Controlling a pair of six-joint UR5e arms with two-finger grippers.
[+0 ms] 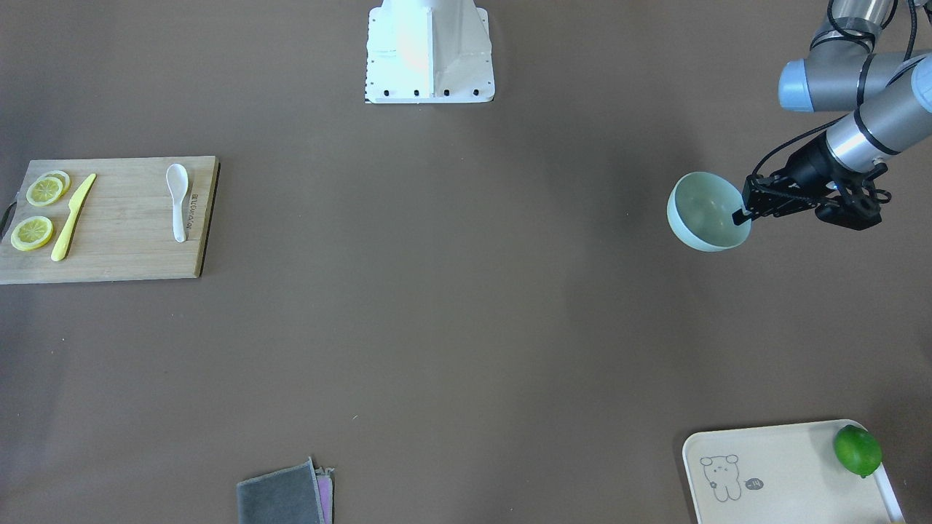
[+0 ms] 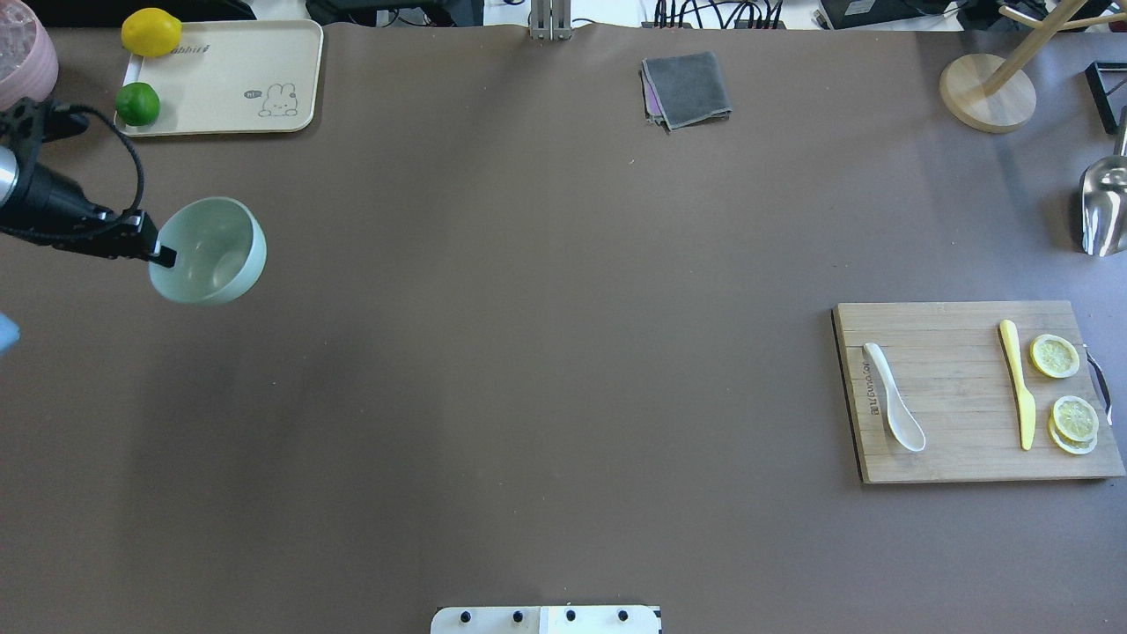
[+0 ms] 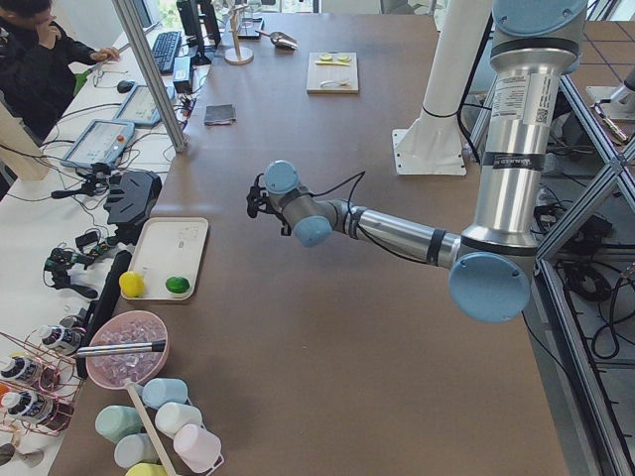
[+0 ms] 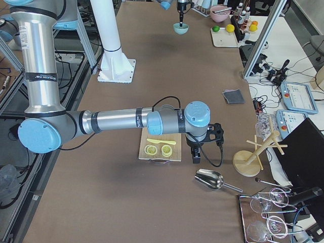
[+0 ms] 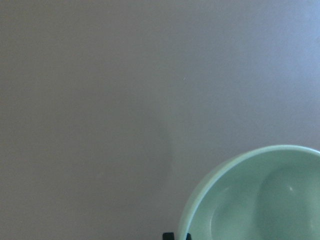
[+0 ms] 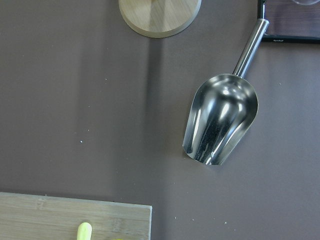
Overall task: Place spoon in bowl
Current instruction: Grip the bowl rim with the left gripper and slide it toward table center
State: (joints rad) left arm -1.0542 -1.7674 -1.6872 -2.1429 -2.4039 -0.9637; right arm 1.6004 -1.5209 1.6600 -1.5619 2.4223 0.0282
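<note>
The pale mint-green bowl point(image 2: 216, 251) hangs a little above the table at its left side, held by the rim. My left gripper point(image 2: 163, 256) is shut on that rim, one finger inside the bowl; it also shows in the front view point(image 1: 743, 214) with the bowl point(image 1: 703, 212). The left wrist view shows the bowl point(image 5: 260, 200) at its lower right. The white spoon point(image 2: 894, 408) lies on the wooden cutting board point(image 2: 951, 462) at the right, far from the bowl. My right gripper point(image 4: 195, 158) hovers past the board's outer end; I cannot tell whether it is open.
A yellow plastic knife point(image 2: 1017, 387) and lemon slices point(image 2: 1074, 418) lie on the board. A metal scoop point(image 6: 220, 120) and a wooden stand base point(image 2: 986, 92) sit beyond it. A cream tray point(image 2: 220, 79) with a lime and a lemon is far left. A grey cloth point(image 2: 687, 88) lies at the far edge.
</note>
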